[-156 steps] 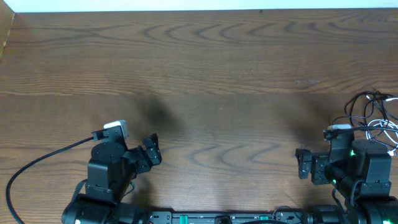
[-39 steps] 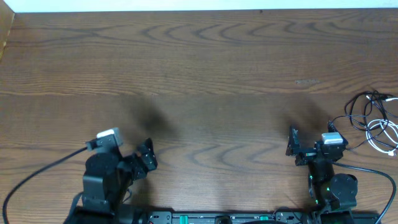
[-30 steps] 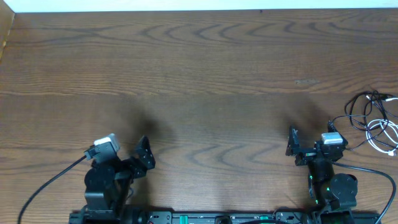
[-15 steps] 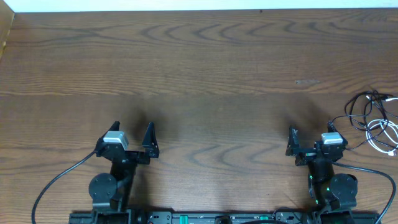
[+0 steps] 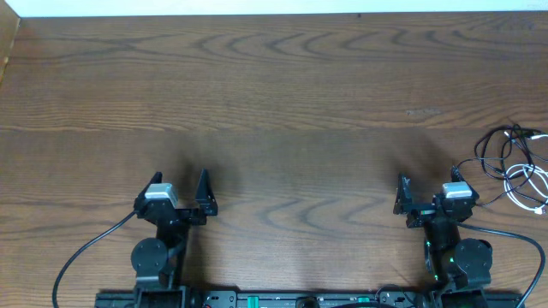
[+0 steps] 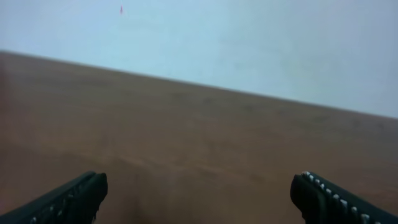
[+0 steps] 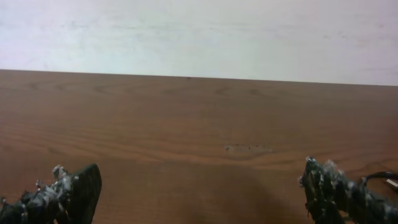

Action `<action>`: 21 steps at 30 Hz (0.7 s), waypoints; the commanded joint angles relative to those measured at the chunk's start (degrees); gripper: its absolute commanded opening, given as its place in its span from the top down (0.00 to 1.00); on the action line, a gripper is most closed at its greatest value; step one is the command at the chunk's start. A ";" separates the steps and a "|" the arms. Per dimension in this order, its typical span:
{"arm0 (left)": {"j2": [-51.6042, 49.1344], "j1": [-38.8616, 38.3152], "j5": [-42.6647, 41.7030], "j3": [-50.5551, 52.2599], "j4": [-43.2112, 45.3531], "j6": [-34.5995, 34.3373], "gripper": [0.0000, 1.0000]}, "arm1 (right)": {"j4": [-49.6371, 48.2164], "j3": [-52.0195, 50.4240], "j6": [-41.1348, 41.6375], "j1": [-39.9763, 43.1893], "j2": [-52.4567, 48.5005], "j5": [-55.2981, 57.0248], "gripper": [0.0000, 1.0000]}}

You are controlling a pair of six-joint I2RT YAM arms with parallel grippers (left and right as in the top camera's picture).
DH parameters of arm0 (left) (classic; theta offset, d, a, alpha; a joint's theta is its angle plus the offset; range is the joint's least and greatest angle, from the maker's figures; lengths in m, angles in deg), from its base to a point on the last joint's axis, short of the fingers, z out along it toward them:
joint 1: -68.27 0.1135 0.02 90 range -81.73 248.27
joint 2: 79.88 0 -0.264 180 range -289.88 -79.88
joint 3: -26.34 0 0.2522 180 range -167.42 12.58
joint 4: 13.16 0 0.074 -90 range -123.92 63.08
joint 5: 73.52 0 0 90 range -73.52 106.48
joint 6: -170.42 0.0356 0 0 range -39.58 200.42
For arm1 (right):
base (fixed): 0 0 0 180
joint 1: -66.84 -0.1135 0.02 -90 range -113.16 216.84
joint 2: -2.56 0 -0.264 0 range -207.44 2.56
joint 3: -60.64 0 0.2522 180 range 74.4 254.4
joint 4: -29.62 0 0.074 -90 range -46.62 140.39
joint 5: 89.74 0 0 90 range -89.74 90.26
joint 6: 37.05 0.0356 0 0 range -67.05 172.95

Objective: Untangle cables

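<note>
The cables lie at the table's right edge in the overhead view: a thin black cord [image 5: 495, 150] looped loosely, with a thin white cord [image 5: 524, 181] coiled just right of it and partly overlapping. A bit of cord shows at the right edge of the right wrist view [image 7: 389, 179]. My right gripper [image 5: 425, 195] is open and empty, low near the front edge, left of the cables; its fingers spread wide in its wrist view [image 7: 199, 196]. My left gripper [image 5: 180, 186] is open and empty at the front left, far from the cables; its wrist view [image 6: 199, 198] shows only bare wood and the white wall.
The wooden table [image 5: 282, 94] stretches back to a white wall [image 7: 199, 31]. A thick black arm wire [image 5: 86, 252] curves out at the front left, and another [image 5: 514, 235] at the front right.
The left arm has swung back from its tilted pose to sit upright and square at the front left, its gripper facing forward. The right arm and the cables have not moved in the last second.
</note>
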 commanded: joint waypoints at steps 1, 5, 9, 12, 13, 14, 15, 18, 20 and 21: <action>0.59 0.28 1.11 0.26 -2.67 0.96 0.01 | 0.17 -0.07 0.15 -0.28 0.33 -0.15 0.01; 0.59 0.28 1.11 0.26 -3.98 0.98 0.01 | 0.17 -0.07 0.13 -0.28 0.33 -0.13 0.01; 0.59 0.24 1.11 0.26 -3.98 0.98 0.02 | 0.17 -0.07 0.15 -0.28 0.33 -0.13 0.01; 0.59 0.24 1.11 0.26 -3.98 0.98 0.01 | 0.17 -0.07 0.15 -0.28 0.33 -0.13 0.01; 0.59 0.24 1.14 0.26 -3.98 0.98 0.01 | 0.17 -0.07 0.13 -0.28 0.33 -0.15 0.01; 0.59 0.24 1.14 0.26 -3.98 0.98 0.01 | 0.17 -0.07 0.15 -0.28 0.33 -0.15 0.01; 0.59 0.26 1.11 0.26 -3.96 0.98 0.02 | 0.17 -0.07 0.13 -0.28 0.33 -0.15 0.01; 0.59 0.26 1.11 0.26 -3.98 0.98 0.02 | 0.17 -0.07 0.13 -0.28 0.33 -0.13 0.01; 0.59 0.26 1.11 0.26 -3.98 0.98 0.01 | 0.17 -0.07 0.15 -0.28 0.33 -0.15 0.01; 0.59 0.26 1.11 0.26 -3.98 0.96 0.01 | 0.17 -0.07 0.15 -0.28 0.33 -0.15 0.01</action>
